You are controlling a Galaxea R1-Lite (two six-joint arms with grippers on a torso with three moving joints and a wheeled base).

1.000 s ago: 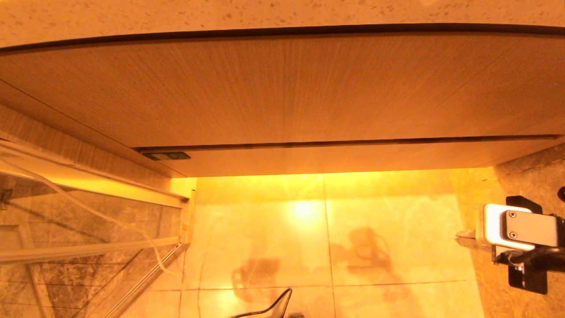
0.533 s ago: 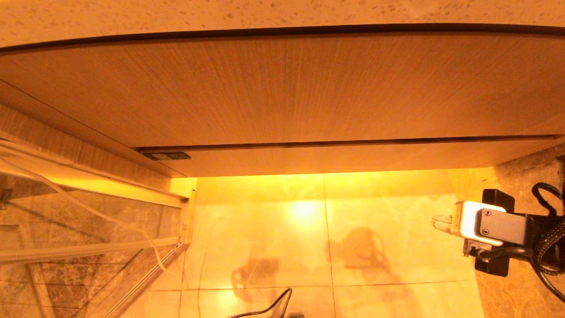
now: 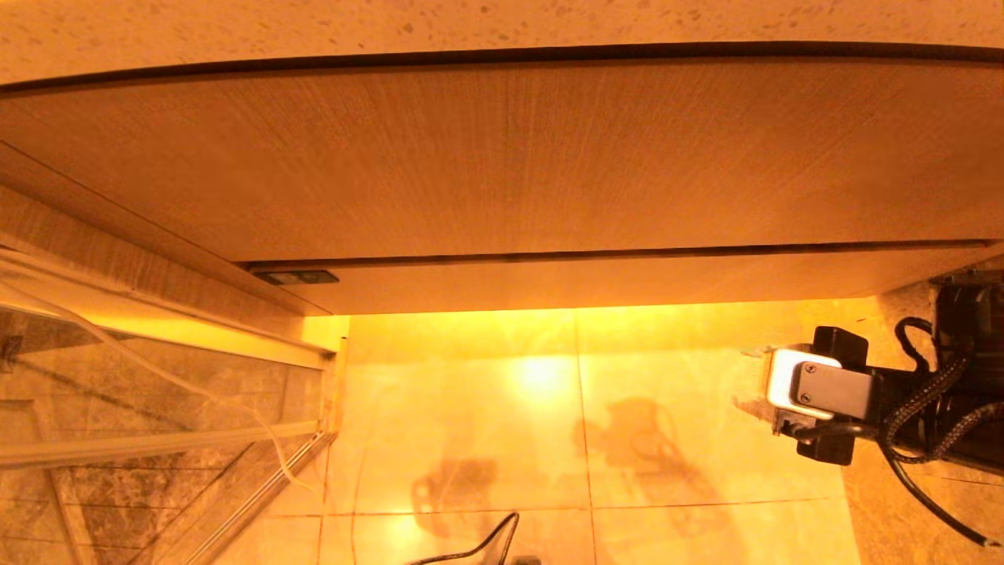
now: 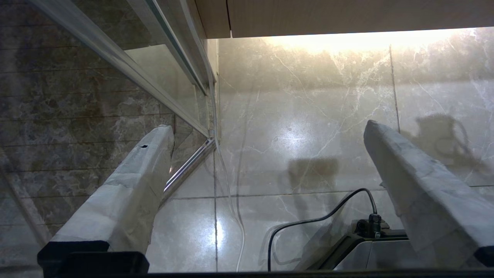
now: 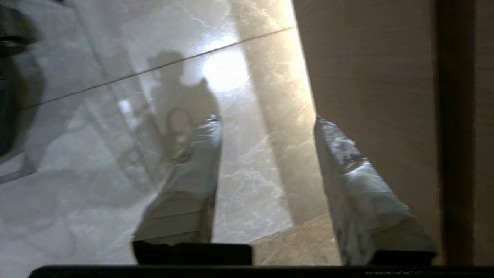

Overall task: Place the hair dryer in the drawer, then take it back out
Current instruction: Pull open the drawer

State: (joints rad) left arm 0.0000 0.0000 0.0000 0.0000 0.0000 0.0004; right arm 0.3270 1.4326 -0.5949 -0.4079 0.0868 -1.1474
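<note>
While the drawer (image 3: 596, 282) sits shut, its plain wood-grain front a narrow strip under the taller front panel (image 3: 502, 157) and the speckled countertop (image 3: 502, 20), I have my right gripper (image 3: 751, 380) out in front of the drawer's right end, low over the glossy floor tiles (image 3: 471, 408) and apart from the wood. In my right wrist view the right gripper (image 5: 266, 121) has its two pale fingers (image 5: 193, 181) spread with a clear gap between them, and nothing is in that gap but marble floor; one finger lies against a backdrop of wood grain, though I cannot tell whether that is the drawer's face or another part of the cabinet. My left gripper (image 4: 268, 127) hangs parked in front of the drawer's left end, fingers (image 4: 131, 185) wide apart and empty, pointing down at the floor beside the glass door frame (image 3: 157, 439). A black cable (image 3: 478, 545) curls on the tiles well in front of the drawer, and a small dark slot (image 3: 298, 277) sits at the drawer's left corner.
</note>
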